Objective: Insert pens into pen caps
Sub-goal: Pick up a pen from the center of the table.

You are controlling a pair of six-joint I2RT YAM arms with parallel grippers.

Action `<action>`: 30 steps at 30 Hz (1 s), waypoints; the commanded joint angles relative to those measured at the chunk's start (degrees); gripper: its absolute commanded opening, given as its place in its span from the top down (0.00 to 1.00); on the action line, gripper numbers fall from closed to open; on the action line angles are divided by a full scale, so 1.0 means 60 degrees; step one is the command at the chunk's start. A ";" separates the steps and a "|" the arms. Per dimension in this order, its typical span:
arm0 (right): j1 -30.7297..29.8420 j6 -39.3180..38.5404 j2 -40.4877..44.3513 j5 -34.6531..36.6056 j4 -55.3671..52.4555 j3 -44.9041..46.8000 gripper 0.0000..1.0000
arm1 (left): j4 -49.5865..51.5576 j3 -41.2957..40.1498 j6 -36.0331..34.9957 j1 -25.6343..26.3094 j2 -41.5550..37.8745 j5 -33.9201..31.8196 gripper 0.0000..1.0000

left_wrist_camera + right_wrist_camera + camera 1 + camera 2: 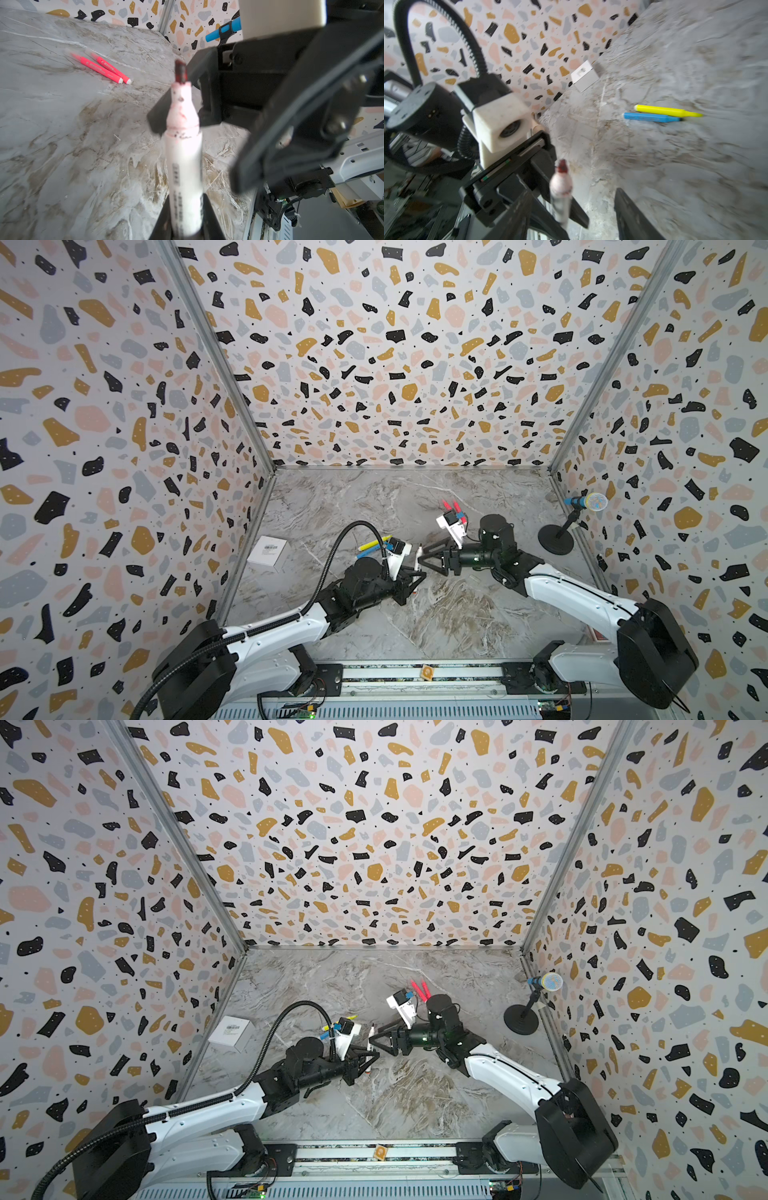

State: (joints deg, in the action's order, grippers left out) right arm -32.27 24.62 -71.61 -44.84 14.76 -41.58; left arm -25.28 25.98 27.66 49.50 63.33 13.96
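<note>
My left gripper (185, 218) is shut on the lower barrel of the white-barrelled pen (184, 149), which stands with its dark red tip uncapped. In both top views this pen (417, 556) (371, 1035) is at mid-table between the two arms. My right gripper (573, 192) is open, its fingers apart on either side of the pen's upper end (560, 193) without touching it. On the table behind the left arm lie the yellow pen (664, 111) and the light blue pen (652, 118), side by side. Two pink pens (99, 68) lie further back. The pen caps are out of view.
A white box (269, 552) sits by the left wall. A blue microphone on a black round stand (586, 502) is at the right wall. The patterned walls enclose the marble table (436, 614) on three sides.
</note>
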 commanded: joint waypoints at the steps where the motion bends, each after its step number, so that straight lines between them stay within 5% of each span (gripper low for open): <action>1: 0.1092 -0.0556 0.0721 0.1856 -0.1766 -0.0498 0.34 | -0.0002 -0.0051 -0.0095 -0.0082 -0.0419 -0.0271 1.00; 4: 0.1995 -0.1026 0.0617 0.3934 -0.3252 -0.0772 0.34 | 0.0085 -0.0233 -0.0059 -0.0083 -0.0677 -0.0385 1.00; 9: 0.2842 -0.1192 0.0011 0.5218 -0.3855 -0.0662 0.33 | 0.0097 -0.0494 0.0090 -0.0090 -0.0985 -0.0473 1.00; 30: 0.3212 -0.2067 -0.2695 0.4826 -0.3294 -0.0511 0.35 | 0.0170 -0.0640 0.0120 -0.0084 -0.1193 -0.0524 1.00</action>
State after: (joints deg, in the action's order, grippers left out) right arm -12.97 13.30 -87.44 -16.05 -5.52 -44.97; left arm -22.65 22.63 28.14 49.23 56.84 11.40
